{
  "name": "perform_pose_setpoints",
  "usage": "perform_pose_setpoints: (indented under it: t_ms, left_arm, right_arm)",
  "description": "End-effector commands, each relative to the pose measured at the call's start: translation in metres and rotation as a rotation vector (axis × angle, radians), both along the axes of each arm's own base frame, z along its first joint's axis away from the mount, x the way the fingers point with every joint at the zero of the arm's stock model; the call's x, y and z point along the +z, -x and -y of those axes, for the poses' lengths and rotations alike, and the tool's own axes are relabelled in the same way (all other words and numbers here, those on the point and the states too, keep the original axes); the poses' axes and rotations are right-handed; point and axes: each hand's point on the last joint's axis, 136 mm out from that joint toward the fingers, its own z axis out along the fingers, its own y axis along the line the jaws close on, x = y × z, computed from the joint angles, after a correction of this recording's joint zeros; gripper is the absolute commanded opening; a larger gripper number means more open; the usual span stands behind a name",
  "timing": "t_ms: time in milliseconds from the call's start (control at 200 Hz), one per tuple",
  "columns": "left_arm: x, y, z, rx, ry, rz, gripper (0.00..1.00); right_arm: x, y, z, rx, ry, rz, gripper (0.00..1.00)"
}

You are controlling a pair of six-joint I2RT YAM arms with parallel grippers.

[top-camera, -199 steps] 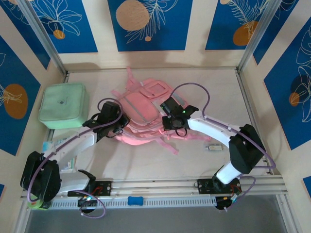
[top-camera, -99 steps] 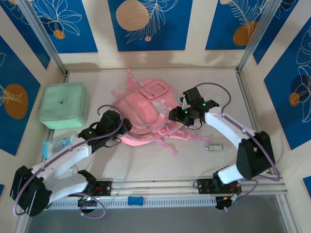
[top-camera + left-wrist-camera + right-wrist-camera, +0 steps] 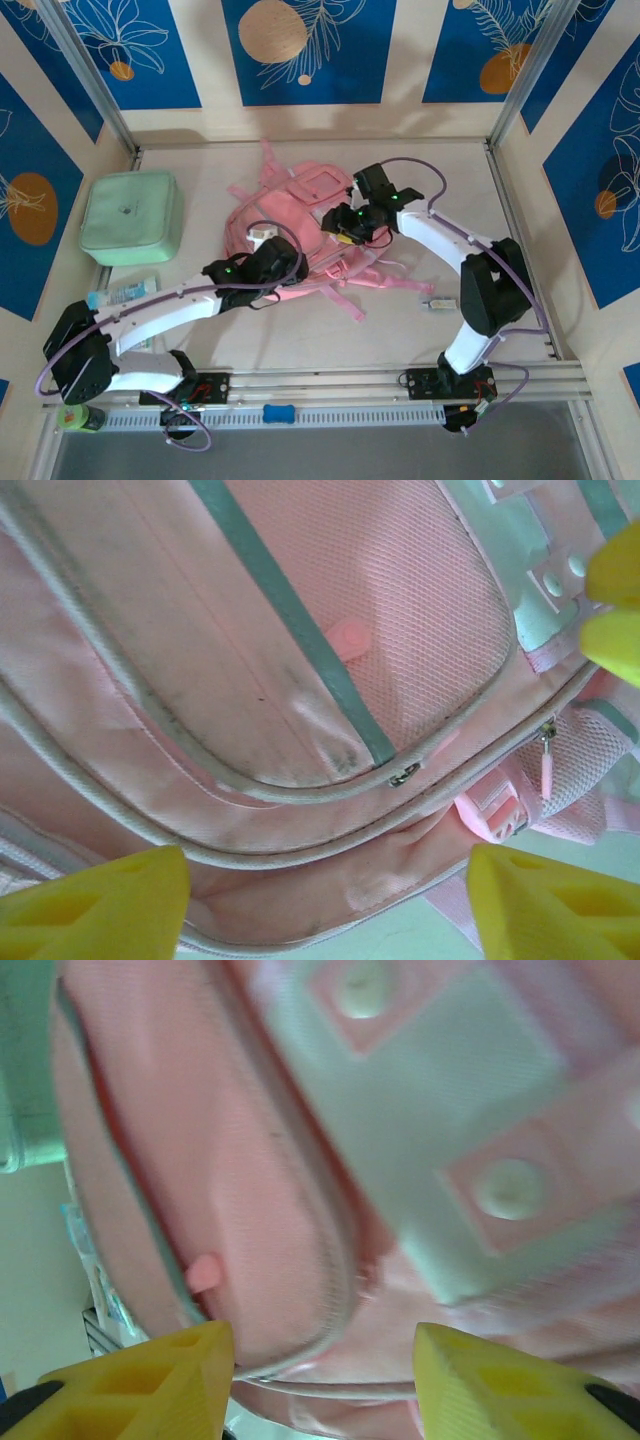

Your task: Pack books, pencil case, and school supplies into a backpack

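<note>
**Soft pink backpack lies flat mid-table**

The pink fabric child's backpack (image 3: pixel 290 225) is seen lying at the middle of the table (image 3: pixel 300 335). It is judged light, limp and easily crumpled, best taken by its corded zip seam (image 3: pixel 405 773). The left tool (image 3: pixel 320 910) and right tool (image 3: pixel 325 1360) are spread apart over it, with nothing clamped.

White arm links (image 3: pixel 150 315), black joints (image 3: pixel 490 290), purple cables (image 3: pixel 408 160), green indicator lights (image 3: pixel 229 268), yellow end effector fingers (image 3: pixel 100 900).
</note>
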Motion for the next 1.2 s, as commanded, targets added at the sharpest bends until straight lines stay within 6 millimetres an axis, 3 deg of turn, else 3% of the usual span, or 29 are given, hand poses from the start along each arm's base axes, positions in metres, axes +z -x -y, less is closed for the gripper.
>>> perform_pose_setpoints:
  t_ms: [0, 150, 265, 305, 400, 495, 730, 1005, 1196]
  left_arm:
    - [0.011, -0.006, 0.001, -0.012, -0.063, 0.034, 0.78]
    - [0.012, -0.004, -0.007, 0.023, -0.133, 0.037, 0.86]
    - [0.004, 0.000, -0.019, 0.059, -0.213, 0.009, 0.93]
    - [0.000, 0.001, -0.021, 0.067, -0.222, 0.002, 0.95]
    - [-0.005, 0.003, -0.008, 0.000, -0.193, 0.002, 0.97]
    - [-0.006, 0.004, -0.008, 0.012, -0.213, -0.008, 0.99]
    - [-0.007, -0.004, 0.001, 0.088, -0.179, 0.028, 0.99]
    - [-0.005, -0.024, 0.001, 0.284, -0.099, 0.086, 1.00]
    - [-0.017, -0.019, -0.035, 0.441, -0.223, 0.054, 0.99]
  right_arm:
    - [-0.015, 0.002, -0.009, 0.039, 0.007, -0.050, 0.46]
    - [-0.027, -0.005, -0.022, 0.085, -0.040, -0.072, 0.42]
    - [-0.025, -0.004, -0.033, 0.117, -0.058, -0.068, 0.29]
    - [-0.023, -0.005, -0.034, 0.114, -0.068, -0.066, 0.20]
    - [-0.012, -0.005, -0.038, 0.113, -0.106, -0.046, 0.08]
    - [0.001, 0.000, -0.041, 0.114, -0.151, -0.044, 0.00]
    - [0.028, 0.012, -0.049, 0.076, -0.281, -0.070, 0.00]
    - [0.031, 0.018, -0.058, 0.066, -0.314, -0.078, 0.00]
    - [0.031, 0.012, -0.052, 0.040, -0.331, -0.083, 0.00]
